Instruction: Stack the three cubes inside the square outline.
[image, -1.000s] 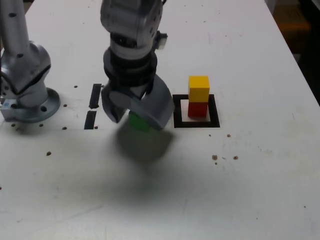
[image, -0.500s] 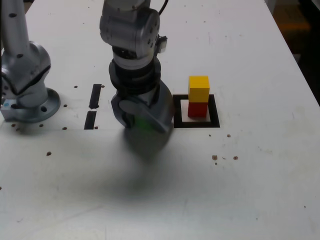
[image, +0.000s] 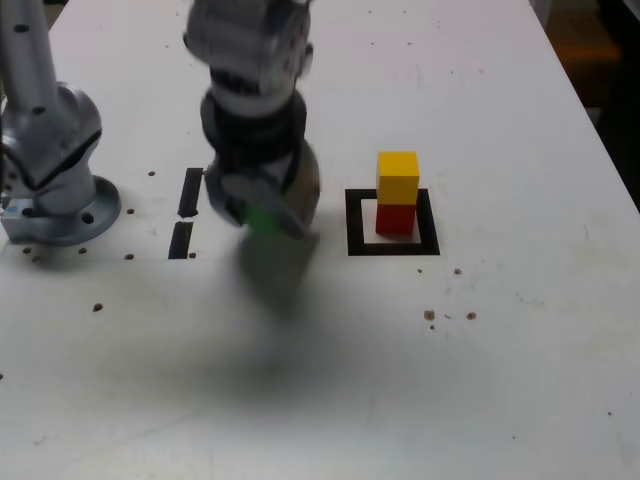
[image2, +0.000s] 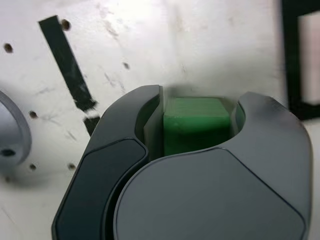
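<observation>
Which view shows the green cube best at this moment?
The wrist view: the green cube fills the middle of the picture, clamped between the jaws of the gripper, with its front face clear. The exterior view shows only a blurred green sliver under the gripper.

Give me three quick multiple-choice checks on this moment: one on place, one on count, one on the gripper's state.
1. Where is the small matte yellow cube?
A. on the small matte red cube
B. on the bare white table
C. between the jaws

2. How many cubes stand in the thick black square outline?
A. none
B. two
C. three

3. The grey gripper is:
A. wide open
B. shut on nothing
C. shut on the small matte green cube

Answers: 1 A, yellow sits atop red; 2 B, only red and yellow are there; 3 C, the wrist view shows the jaws against green.
</observation>
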